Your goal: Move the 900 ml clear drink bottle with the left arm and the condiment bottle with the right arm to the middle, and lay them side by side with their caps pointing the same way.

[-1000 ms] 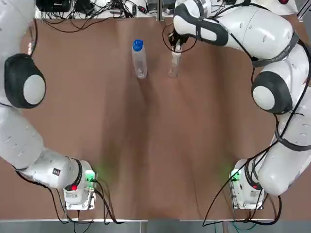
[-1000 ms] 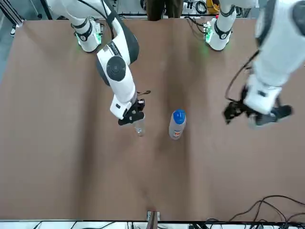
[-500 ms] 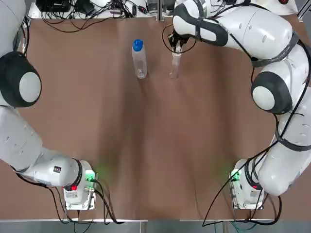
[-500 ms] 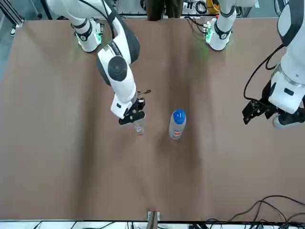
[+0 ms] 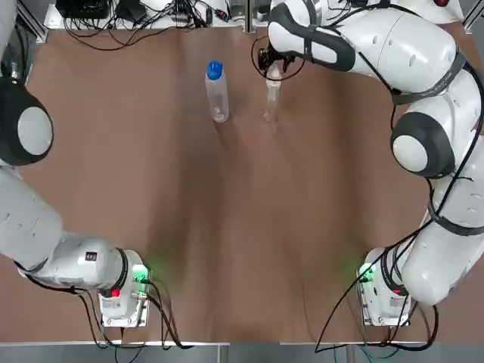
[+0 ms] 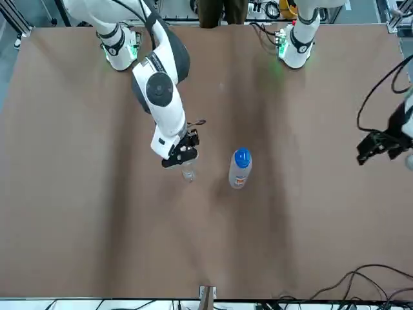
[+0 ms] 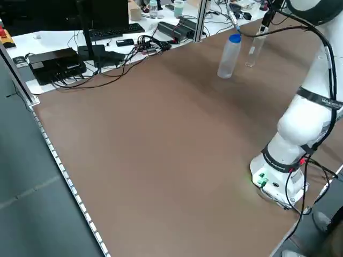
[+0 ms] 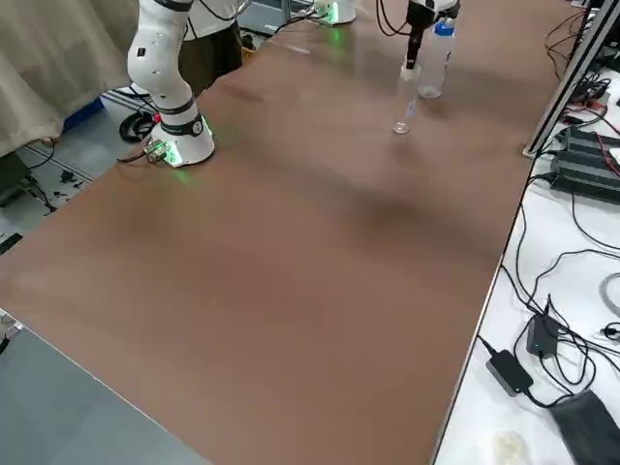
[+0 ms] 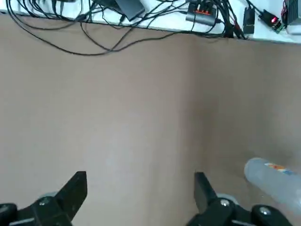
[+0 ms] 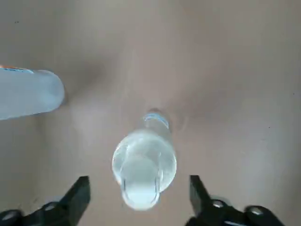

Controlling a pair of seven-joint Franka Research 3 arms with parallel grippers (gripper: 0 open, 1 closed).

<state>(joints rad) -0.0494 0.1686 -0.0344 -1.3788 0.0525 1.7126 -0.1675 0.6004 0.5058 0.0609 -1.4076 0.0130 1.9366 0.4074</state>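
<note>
The clear drink bottle (image 5: 216, 92) with a blue cap stands upright at the far middle of the table; it also shows in the front view (image 6: 239, 169). Just to its right stands the clear condiment bottle (image 5: 271, 97), also upright (image 6: 188, 171). My right gripper (image 5: 270, 63) hovers directly over the condiment bottle, open, with its fingers (image 10: 79, 190) astride the bottle's top (image 10: 143, 167) and not touching it. My left gripper (image 6: 381, 144) is out at the table's left side, well away from the drink bottle, open and holding nothing (image 9: 140, 178).
Cables and black electronics (image 5: 144, 15) lie past the table's far edge. The arm bases (image 5: 121, 291) (image 5: 386, 291) sit at the near corners. The right arm's big links (image 5: 408, 68) overhang the far right of the table.
My left arm has swung outward to the table's left side, away from the drink bottle. My right gripper has lifted a little above the condiment bottle. Neither bottle has moved.
</note>
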